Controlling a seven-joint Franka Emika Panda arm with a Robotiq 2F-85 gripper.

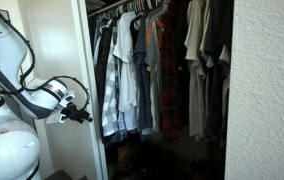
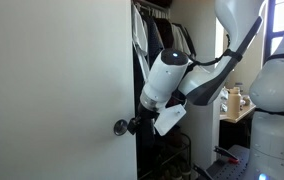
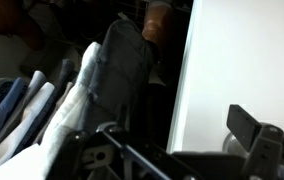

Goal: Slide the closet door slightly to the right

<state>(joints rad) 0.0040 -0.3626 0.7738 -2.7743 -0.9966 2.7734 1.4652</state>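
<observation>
The closet door (image 2: 52, 80) is a tall plain white panel filling the left of an exterior view, with a small round silver pull (image 2: 120, 127) near its edge. It also shows in the other exterior view (image 1: 54, 60) and on the right of the wrist view (image 3: 242, 60). My gripper (image 2: 136, 124) is at the door's free edge, level with the pull. In the wrist view the gripper (image 3: 177, 140) is open, with one finger in front of the white panel and the other on the dark closet side. The gripper also shows next to the door edge in an exterior view (image 1: 79, 113).
Shirts and jackets (image 1: 132, 75) hang on a rail inside the dark open closet, close behind the gripper, and also show in the wrist view (image 3: 72, 90). A rough off-white wall (image 1: 267, 90) bounds the opening on the far side. The robot base (image 2: 277, 110) stands beside the door.
</observation>
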